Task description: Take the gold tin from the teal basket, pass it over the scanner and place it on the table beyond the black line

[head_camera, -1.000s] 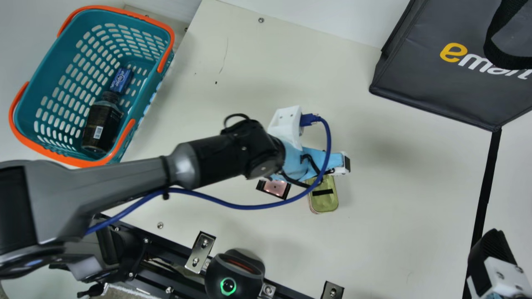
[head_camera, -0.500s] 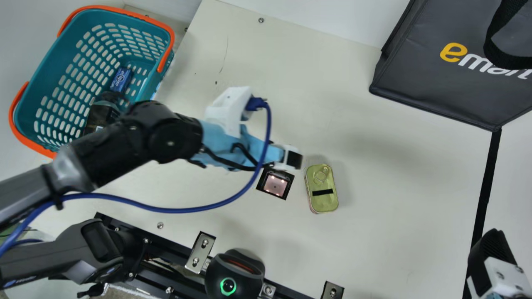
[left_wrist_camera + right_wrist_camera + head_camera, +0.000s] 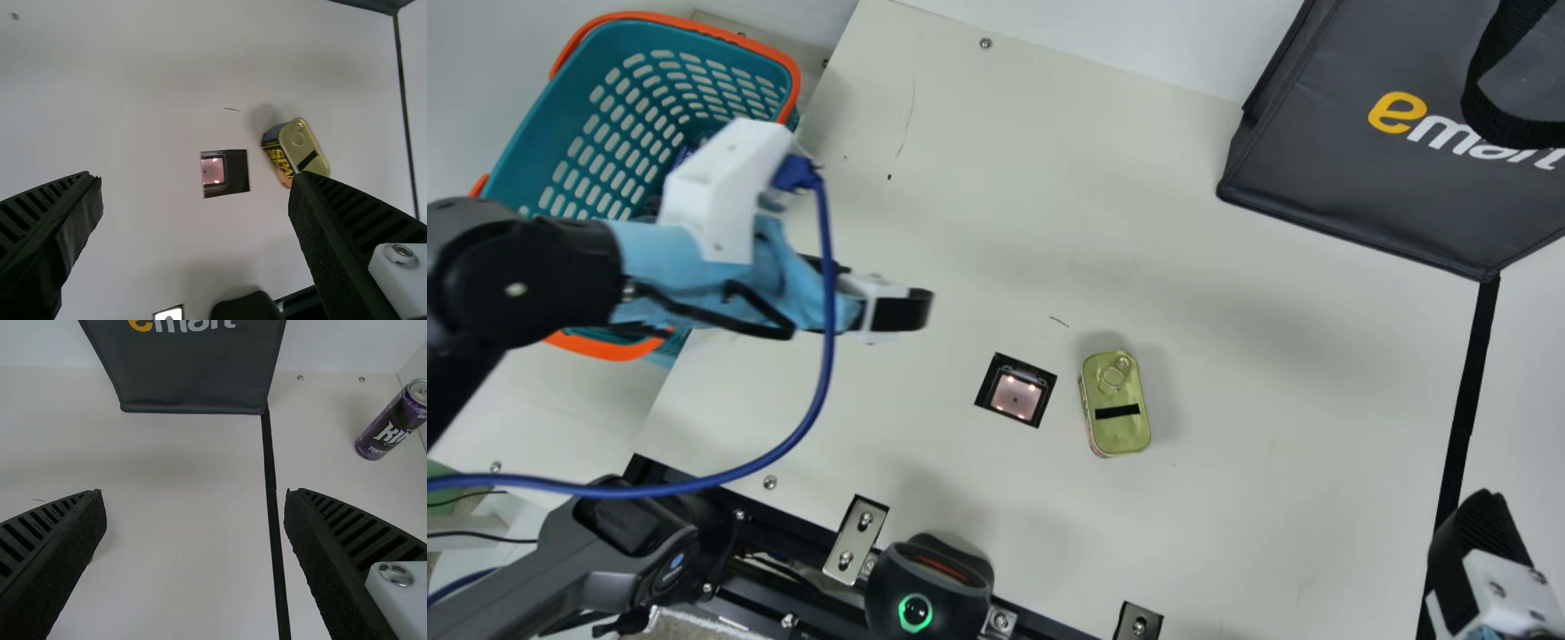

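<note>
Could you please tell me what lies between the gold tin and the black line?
Bare table lies between the gold tin and the black line, in the main view.

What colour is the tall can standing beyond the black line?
The tall metal can is purple, seen best in the right wrist view.

At the basket (image 3: 551, 133), the left arm (image 3: 480, 276) had a rounded black joint, a crumpled light-blue sleeve (image 3: 660, 253), a boxy white mount (image 3: 716, 196) and thin black leads (image 3: 756, 307). A thick blue cable (image 3: 823, 373) ran from the mount. Near the basket, the left gripper (image 3: 911, 309) had white fittings and black ribbed fingers (image 3: 40, 213). Well apart from the basket, the right gripper (image 3: 1476, 524) had black ribbed fingers (image 3: 347, 540) and a white block (image 3: 403, 593) with silver screws.
</note>
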Action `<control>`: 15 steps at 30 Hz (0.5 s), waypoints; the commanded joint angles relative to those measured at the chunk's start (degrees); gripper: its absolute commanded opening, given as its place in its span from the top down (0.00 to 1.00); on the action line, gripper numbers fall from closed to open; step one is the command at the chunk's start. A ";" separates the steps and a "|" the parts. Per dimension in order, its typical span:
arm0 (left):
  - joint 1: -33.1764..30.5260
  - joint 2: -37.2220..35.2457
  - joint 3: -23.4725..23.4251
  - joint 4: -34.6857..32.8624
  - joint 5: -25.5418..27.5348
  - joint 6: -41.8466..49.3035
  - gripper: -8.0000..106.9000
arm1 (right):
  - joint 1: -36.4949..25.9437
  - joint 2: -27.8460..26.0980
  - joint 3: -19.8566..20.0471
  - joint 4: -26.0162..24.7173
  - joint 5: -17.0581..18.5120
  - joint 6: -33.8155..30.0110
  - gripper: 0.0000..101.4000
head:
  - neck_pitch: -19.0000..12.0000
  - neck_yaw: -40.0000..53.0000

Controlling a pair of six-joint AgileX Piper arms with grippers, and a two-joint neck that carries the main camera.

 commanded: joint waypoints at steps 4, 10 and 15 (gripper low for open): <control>3.93 -5.05 -2.42 8.59 3.32 0.21 0.15 | 0.00 0.00 0.00 0.00 0.00 0.00 0.06 | -1.66 0.14; 3.76 -9.36 -4.12 19.17 3.75 -3.59 0.15 | 0.00 0.00 0.00 0.00 0.00 0.00 0.06 | -1.66 0.14; 3.85 -9.47 -4.05 18.73 3.87 -3.51 0.15 | 0.00 0.00 0.00 0.00 0.00 0.00 0.06 | -1.66 0.14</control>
